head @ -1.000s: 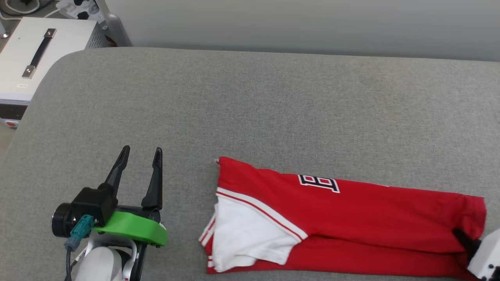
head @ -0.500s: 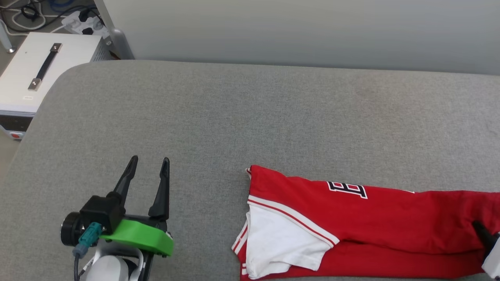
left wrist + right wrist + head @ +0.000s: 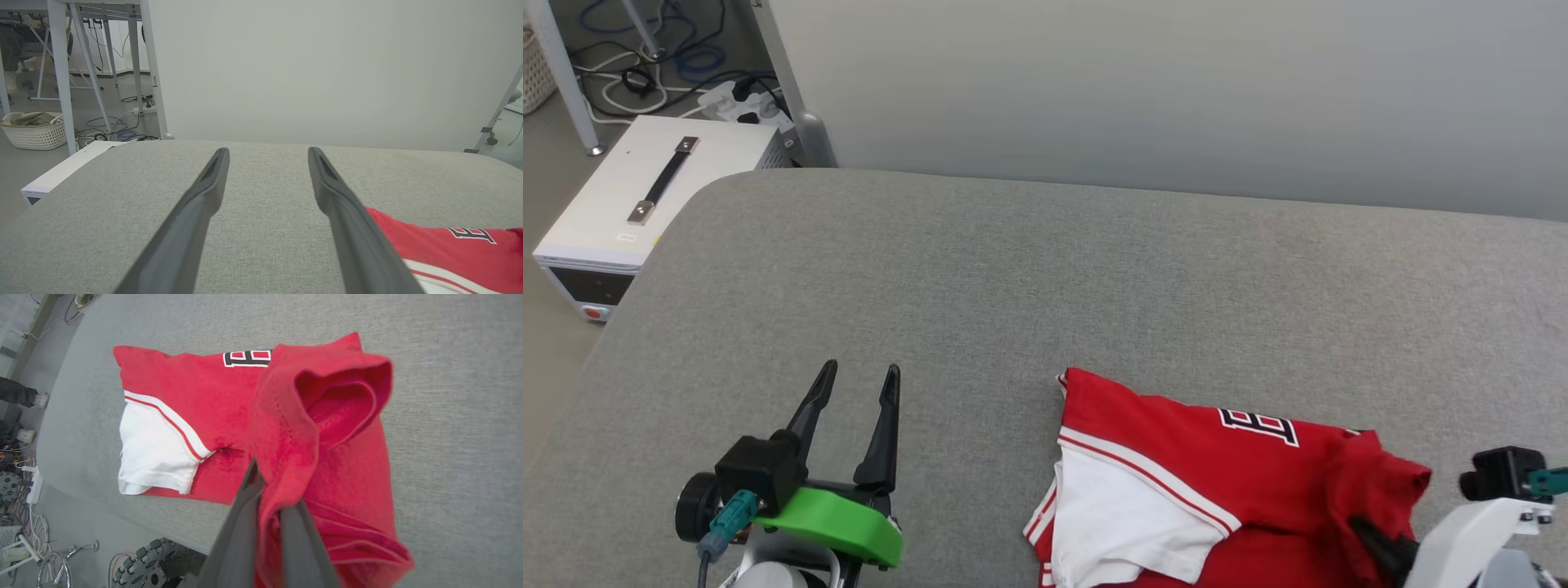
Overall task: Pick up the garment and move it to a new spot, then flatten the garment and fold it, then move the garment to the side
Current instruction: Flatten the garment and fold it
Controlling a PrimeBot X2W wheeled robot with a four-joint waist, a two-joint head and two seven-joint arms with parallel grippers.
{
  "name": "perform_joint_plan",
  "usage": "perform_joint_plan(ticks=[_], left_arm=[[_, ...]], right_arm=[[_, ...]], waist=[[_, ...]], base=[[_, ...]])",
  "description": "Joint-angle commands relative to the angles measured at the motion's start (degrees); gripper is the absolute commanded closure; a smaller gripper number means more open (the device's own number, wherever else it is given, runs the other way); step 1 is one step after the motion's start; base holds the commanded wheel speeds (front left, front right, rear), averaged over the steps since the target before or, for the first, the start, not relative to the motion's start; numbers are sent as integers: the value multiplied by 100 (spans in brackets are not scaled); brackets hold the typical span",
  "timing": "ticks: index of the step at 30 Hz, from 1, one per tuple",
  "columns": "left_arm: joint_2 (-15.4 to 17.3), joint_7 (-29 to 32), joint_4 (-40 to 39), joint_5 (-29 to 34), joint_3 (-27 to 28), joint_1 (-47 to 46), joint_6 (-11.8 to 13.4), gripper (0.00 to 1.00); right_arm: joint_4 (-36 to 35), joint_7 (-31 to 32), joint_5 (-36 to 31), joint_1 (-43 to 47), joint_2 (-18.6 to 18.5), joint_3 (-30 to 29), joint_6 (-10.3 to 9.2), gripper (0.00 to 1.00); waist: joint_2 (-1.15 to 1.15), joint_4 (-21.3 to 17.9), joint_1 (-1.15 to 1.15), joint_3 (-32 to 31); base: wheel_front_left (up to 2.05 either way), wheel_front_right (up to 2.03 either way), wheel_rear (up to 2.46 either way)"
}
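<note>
Gripping a raised fold at the right end of the garment (image 3: 1176, 465), the right gripper (image 3: 271, 494) pinches tight; the left gripper (image 3: 861, 367), well left, gapes wide and empty.

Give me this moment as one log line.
step: fold | right gripper: shut on garment edge, raised | left gripper: open, beside garment

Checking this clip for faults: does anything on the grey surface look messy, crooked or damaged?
Only the shirt: its right end is bunched into a loose hump, pinched in the right gripper rather than lying flat. At the other end a white sleeve lies slightly rumpled on top. No damage visible.
</note>
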Motion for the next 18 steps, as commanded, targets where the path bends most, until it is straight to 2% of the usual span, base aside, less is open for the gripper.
perform_joint_plan(ticks=[1,4,7,18], left_arm=[[-16,-33,17,-63,-5,108,-17,0],[6,-33,31,-78,-15,142,-17,0],[36,-33,41,-84,6,142,-17,0],[69,-33,55,-108,-19,75,-17,0]], right_arm=[[-84,58,-28,19,198,82,-3,100],[-117,135,3,-65,609,244,-3,100],[-11,41,108,-206,822,405,-3,100],[1394,-1130,1059,-1018,888,1420,-3,100]], waist=[[0,96,0,-67],[0,185,0,-89],[0,263,0,-102],[0,554,0,-24]], base=[[0,0,0],[0,0,0],[0,0,0],[0,0,0]])
